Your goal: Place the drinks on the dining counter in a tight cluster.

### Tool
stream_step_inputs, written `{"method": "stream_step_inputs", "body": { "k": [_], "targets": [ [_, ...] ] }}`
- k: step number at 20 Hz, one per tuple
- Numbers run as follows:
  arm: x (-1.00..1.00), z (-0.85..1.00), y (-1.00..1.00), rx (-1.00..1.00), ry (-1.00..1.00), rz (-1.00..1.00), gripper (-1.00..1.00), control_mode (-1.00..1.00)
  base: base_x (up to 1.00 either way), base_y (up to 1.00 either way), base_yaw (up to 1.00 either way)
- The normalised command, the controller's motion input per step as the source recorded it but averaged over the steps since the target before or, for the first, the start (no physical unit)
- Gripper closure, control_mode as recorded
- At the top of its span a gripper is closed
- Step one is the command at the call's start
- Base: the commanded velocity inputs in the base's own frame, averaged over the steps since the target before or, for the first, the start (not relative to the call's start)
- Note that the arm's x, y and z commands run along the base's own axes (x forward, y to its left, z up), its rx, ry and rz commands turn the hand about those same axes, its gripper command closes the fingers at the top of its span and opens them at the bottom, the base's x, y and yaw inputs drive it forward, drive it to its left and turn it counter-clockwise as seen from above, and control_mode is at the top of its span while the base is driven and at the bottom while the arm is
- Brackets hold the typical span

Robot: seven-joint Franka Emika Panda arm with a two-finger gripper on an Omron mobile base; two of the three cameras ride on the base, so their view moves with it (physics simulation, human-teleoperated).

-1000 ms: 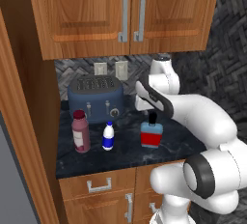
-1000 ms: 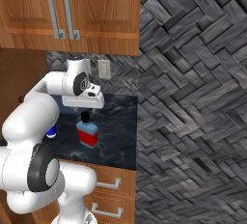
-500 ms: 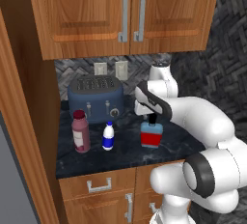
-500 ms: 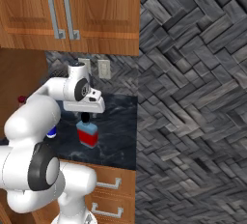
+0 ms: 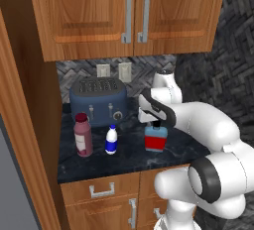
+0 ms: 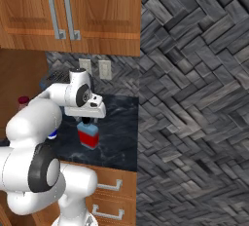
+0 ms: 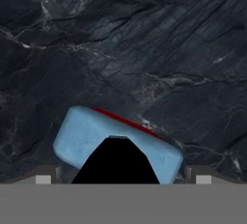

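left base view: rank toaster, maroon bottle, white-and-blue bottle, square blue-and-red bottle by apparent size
1. Toaster, largest by far.
2. Maroon bottle, tallest of the bottles.
3. Square blue-and-red bottle: shorter but wider, top partly hidden by the hand, so its rank against the maroon one is unsure.
4. White-and-blue bottle, smallest.

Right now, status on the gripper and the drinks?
Gripper open, directly over the squat blue-and-red bottle, nothing held. Maroon bottle and white-and-blue bottle stand apart in front of the toaster. Nothing blocking.
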Motion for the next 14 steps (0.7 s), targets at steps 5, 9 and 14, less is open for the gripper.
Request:
{"method": "stream_step_inputs", "body": {
  "k": [5,9,14],
  "targets": [
    [0.0,0.0,0.0,0.0,0.0,0.0,1.0,-1.0,0.0,0.0,0.0],
    [0.0,0.0,0.0,0.0,0.0,0.0,1.0,-1.0,0.0,0.0,0.0],
    [-0.04,0.0,0.0,0.01,0.0,0.0,1.0,-1.0,0.0,0.0,0.0]
  ]
}}
